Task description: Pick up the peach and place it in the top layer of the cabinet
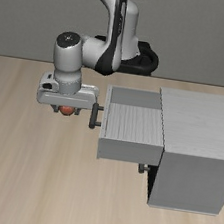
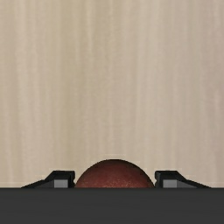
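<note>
In the exterior view my gripper (image 1: 67, 106) hangs low over the wooden table (image 1: 23, 182), pointing straight down, with the peach (image 1: 66, 109) showing as a small reddish patch between the fingers, so I am grasping it. My arm (image 1: 116, 24) rises from the hand toward 1 o'clock. At 3 o'clock from the gripper, just beside it, is the dark handle (image 1: 96, 117) of a drawer (image 1: 135, 122), which is pulled out of the grey cabinet (image 1: 195, 146) toward the exterior view's left. The peach sits outside the drawer, at 9 o'clock from the handle, apart from it by a small gap. The cabinet body stands at 3 o'clock from the drawer. A second small handle (image 1: 141, 169) shows at 5 o'clock from the drawer, on the cabinet's lower front. I cannot tell from here whether the peach touches the table or is just clear of it. In the wrist view the peach (image 2: 112, 173) is a dark red dome held in the gripper (image 2: 112, 180), with the fingertips (image 2: 59, 180) pressed against it from both sides, one at its 9 o'clock and the other at its 3 o'clock. Beyond the peach, toward 12 o'clock, lies pale wood-grain table (image 2: 112, 70).
</note>
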Tool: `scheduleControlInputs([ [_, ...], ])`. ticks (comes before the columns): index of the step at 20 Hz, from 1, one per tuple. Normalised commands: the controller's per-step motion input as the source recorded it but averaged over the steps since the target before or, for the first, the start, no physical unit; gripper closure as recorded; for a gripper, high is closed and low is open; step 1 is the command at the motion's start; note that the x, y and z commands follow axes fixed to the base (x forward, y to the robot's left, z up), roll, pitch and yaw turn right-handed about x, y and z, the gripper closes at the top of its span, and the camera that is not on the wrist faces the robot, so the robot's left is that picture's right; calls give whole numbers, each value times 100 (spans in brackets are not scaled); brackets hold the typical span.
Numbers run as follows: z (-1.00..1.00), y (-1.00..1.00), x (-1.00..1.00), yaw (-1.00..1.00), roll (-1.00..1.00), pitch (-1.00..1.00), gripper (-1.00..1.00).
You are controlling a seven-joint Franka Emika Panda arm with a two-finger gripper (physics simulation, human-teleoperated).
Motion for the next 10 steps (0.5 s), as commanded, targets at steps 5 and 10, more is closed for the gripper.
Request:
scheduleControlInputs([
  [5, 20, 0, 0, 0, 0, 0, 100],
  [10, 40, 0, 0, 0, 0, 0, 100],
])
